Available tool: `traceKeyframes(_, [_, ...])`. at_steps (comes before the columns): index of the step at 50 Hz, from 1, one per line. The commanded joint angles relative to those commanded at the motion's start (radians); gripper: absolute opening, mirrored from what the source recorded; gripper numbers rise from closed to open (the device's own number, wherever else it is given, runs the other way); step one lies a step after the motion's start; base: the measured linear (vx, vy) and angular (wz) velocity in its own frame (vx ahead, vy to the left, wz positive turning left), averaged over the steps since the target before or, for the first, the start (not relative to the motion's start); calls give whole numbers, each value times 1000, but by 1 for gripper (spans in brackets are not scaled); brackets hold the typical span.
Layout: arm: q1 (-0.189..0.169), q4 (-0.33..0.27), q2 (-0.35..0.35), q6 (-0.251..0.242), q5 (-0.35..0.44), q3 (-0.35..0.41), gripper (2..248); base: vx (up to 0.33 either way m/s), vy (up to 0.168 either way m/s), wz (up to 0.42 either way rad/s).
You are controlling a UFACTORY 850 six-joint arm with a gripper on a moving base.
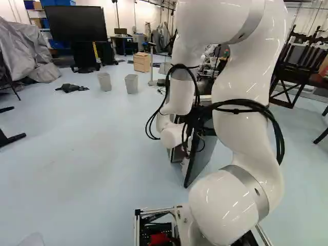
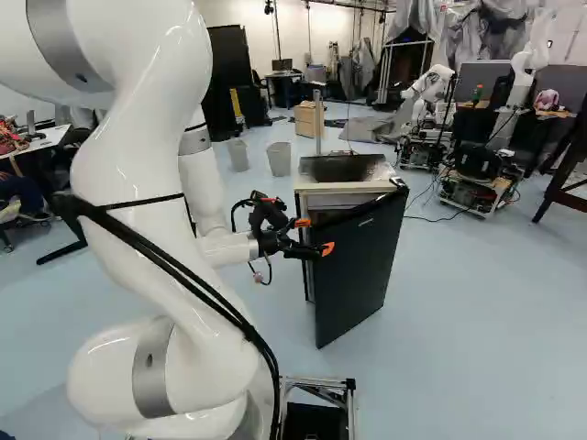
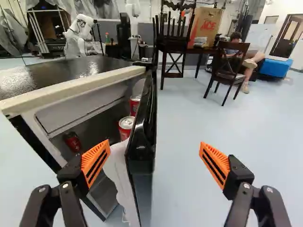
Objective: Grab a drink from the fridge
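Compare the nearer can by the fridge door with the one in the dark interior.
The door can plainly shows its silver lid; the inner can's lid is hard to make out. The door can looks bright red, the inner can darker, in shadow. Both are red, and the open gripper holds neither.

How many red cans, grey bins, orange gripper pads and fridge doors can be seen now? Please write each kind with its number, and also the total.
Red cans: 3
Grey bins: 2
Orange gripper pads: 2
Fridge door: 1
Total: 8
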Motion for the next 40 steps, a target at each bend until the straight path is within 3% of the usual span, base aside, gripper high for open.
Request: traceKeyframes(40, [-120, 22, 31, 0, 63, 52, 247, 0, 0, 0])
